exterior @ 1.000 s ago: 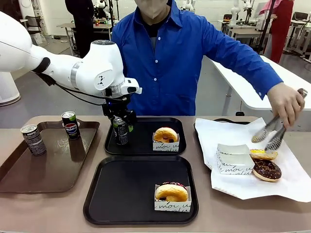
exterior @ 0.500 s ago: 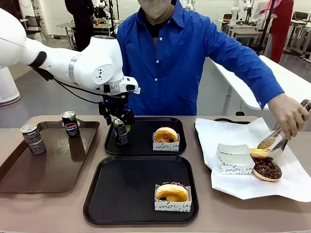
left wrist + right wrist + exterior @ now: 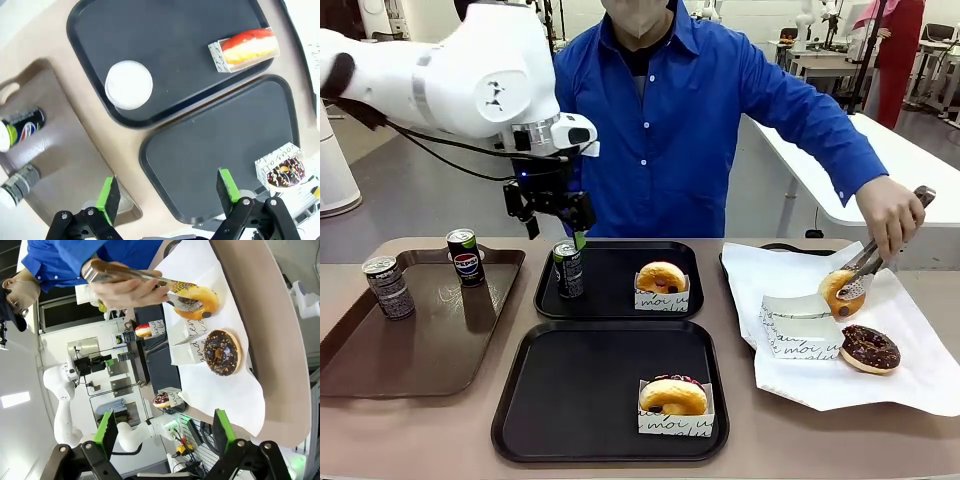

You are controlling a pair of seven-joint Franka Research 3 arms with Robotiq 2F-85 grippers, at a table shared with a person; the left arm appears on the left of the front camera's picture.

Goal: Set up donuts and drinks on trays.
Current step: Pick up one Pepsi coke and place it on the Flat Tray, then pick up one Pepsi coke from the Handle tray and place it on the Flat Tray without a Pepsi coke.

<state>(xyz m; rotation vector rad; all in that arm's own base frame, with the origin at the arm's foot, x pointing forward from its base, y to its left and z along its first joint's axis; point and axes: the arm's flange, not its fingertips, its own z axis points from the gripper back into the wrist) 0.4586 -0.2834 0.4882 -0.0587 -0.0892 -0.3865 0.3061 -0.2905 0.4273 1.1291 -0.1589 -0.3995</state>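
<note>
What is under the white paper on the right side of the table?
A dark tray: its rim shows along the paper's far and left edges. The paper covers the rest, so anything else beneath is hidden.

Bright, even overhead light filled the front view, which stayed sharp throughout. The cans [image 3: 467, 257] threw only short, soft shadows, and the glossy brown tray [image 3: 420, 340] mirrored them dimly. In the left wrist view the can top [image 3: 129, 85] burned out to flat white and the sleeved donut [image 3: 249, 46] looked oversaturated. Both wrist views bowed straight edges near their borders.
</note>
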